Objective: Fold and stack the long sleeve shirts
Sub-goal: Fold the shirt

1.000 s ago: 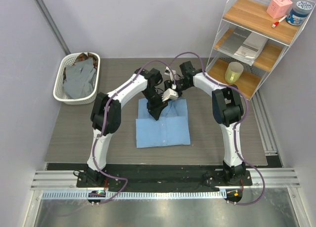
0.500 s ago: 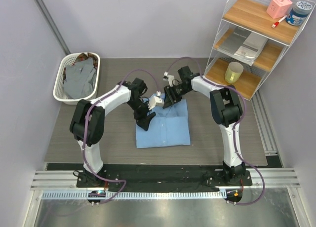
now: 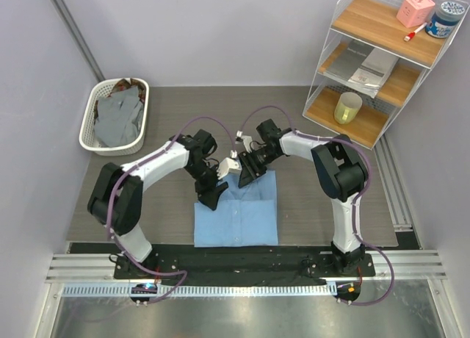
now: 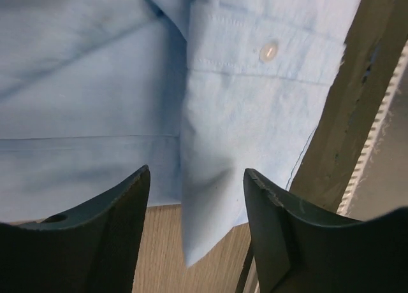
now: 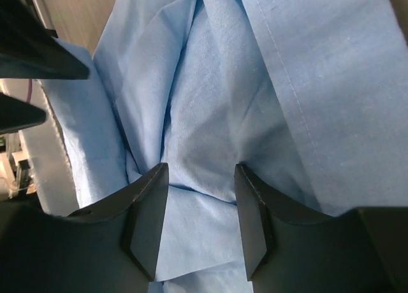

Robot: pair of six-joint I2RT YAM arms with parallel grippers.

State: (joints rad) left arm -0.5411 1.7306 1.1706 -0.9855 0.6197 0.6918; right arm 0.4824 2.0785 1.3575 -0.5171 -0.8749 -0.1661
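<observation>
Light blue shirt [image 3: 236, 219] sits nearer now; left gripper [image 4: 194, 175] jaws apart (nothing pinched), right gripper [image 5: 201, 172] grip unclear. Mid-fold; next: pinch far edge.

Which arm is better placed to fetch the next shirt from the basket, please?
Left, probably: the left gripper is nearer the basket; the right gripper would have to cross the blue shirt.

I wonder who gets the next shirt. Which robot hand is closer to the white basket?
Left. The left gripper is at the left edge of the blue shirt, toward the white basket; the right gripper is farther right, at its top.
</observation>
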